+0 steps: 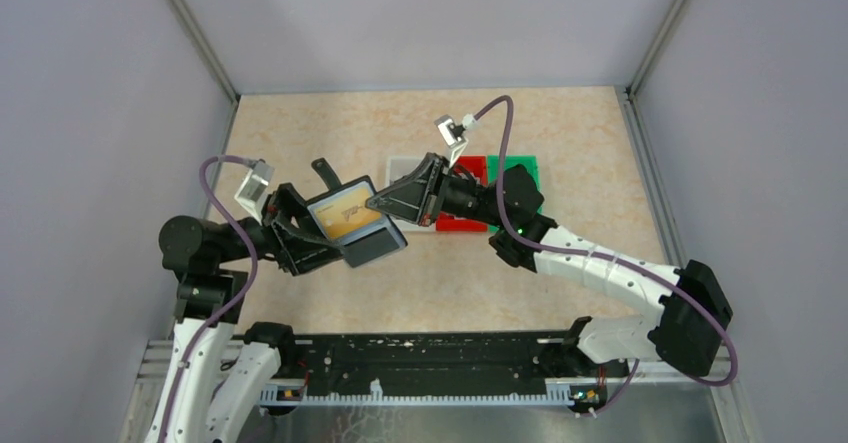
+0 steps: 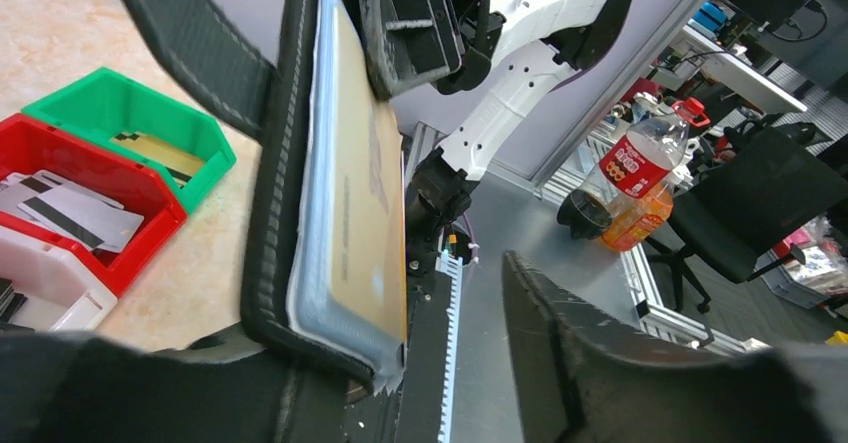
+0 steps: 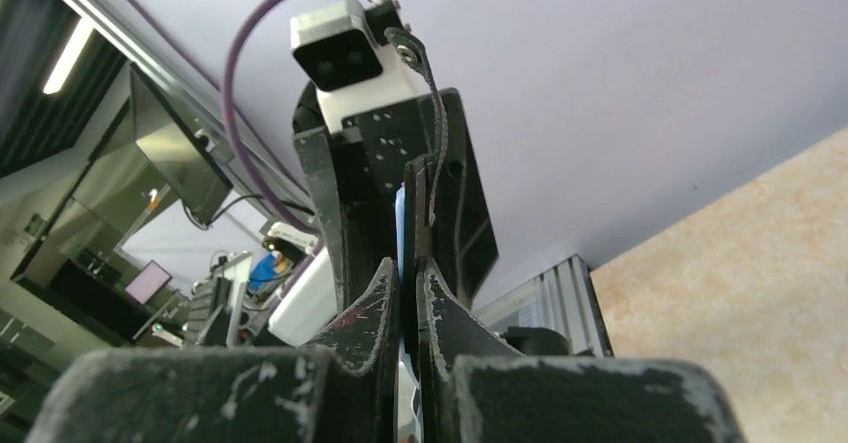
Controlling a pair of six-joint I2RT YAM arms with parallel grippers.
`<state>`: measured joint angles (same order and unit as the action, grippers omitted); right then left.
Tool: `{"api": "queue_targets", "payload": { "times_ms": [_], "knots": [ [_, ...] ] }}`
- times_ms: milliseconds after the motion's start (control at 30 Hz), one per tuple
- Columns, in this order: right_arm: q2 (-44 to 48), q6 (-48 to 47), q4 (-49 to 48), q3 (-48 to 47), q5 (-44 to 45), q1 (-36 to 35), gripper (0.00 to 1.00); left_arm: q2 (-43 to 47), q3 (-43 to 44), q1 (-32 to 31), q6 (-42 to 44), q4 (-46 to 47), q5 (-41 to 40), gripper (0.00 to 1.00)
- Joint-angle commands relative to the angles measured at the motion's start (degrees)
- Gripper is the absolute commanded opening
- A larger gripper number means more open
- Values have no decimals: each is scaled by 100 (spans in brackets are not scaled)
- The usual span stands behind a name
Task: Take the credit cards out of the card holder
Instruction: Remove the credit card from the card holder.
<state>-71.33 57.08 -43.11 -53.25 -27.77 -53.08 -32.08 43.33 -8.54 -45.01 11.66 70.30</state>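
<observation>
My right gripper holds the open black card holder (image 1: 372, 250) up above the table. A gold credit card (image 1: 350, 218) sits in its upper flap. In the left wrist view the card holder (image 2: 270, 213) stands edge-on along the left finger with the gold card (image 2: 360, 183) facing the right finger (image 2: 600, 363), which stands apart from it; the left gripper (image 2: 410, 263) does not grip it yet. My right gripper (image 1: 377, 203) is shut on the card holder's far edge, also seen in the left wrist view (image 2: 385, 73). In the right wrist view its jaws (image 3: 408, 268) pinch a thin edge.
White (image 1: 405, 168), red (image 1: 465, 225) and green (image 1: 525, 173) bins stand behind the grippers. The red bin (image 2: 60, 143) holds grey-white striped cards (image 2: 70, 213); the green bin (image 2: 110, 103) holds a gold card (image 2: 170, 153). A black rail (image 1: 420, 363) runs along the near edge.
</observation>
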Motion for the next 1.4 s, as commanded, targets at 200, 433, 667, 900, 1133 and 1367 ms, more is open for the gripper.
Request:
{"api": "queue_targets", "payload": {
  "times_ms": [200,433,667,900,1133,1367],
  "knots": [
    [163,-407,468,-99,-321,-18,0,-240,122,-8,-293,195,-174,40],
    [112,-693,818,-278,-529,-18,0,-352,168,-8,-486,214,-153,35],
    [111,-816,929,-331,-749,-18,0,-508,192,-8,-748,355,-184,21],
    [133,-742,671,-202,-653,-20,0,-545,280,-8,-912,288,-494,9],
    [338,-499,366,-65,-139,-25,15,-548,452,-8,-726,-93,-918,0],
    [249,-368,60,2,-385,-23,42,-561,421,-8,-1044,67,-720,0]
  ]
}}
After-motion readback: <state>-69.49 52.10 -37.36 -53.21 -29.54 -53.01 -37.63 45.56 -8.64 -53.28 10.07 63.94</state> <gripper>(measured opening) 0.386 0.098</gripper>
